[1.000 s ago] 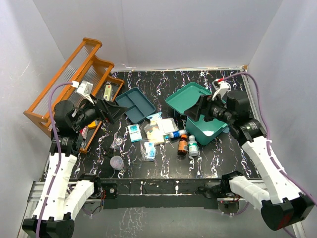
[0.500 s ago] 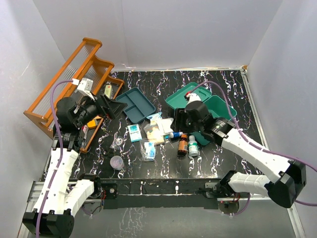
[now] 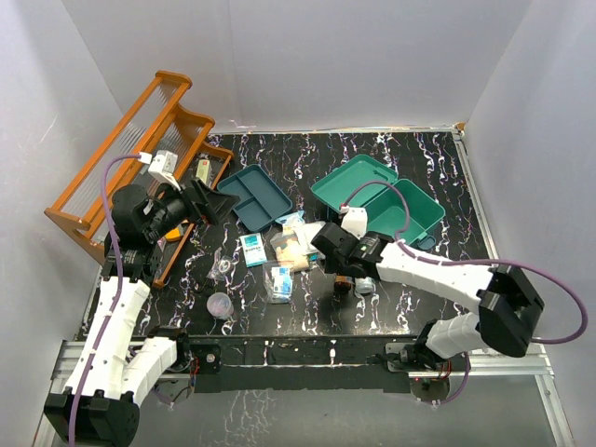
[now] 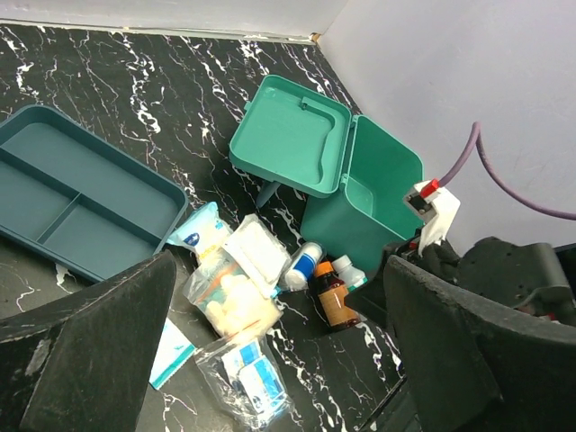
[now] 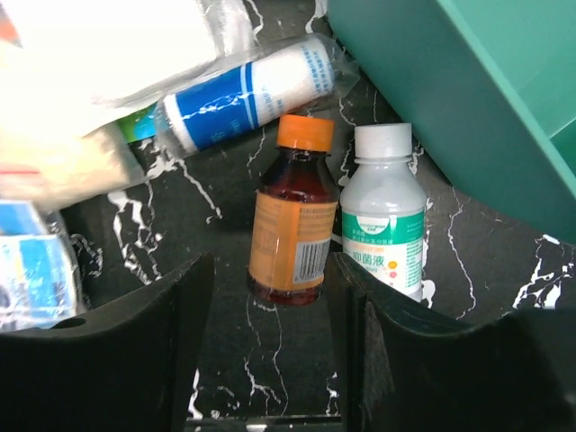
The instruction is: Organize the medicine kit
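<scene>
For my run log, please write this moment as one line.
left gripper open, empty | right gripper part open, above lying amber bottle | medicine kit lid open

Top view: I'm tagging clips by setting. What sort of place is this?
Probably a robotics lab cell: plain white walls enclose a black marbled table, and two robot arms are bolted at its near edge.

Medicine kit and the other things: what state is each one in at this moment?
medicine kit: lid open
insert tray: out of the kit, empty
brown bottle: cap on, not gripped
white bottle: cap on
left gripper: open, empty
right gripper: part open, above the brown bottle
</scene>
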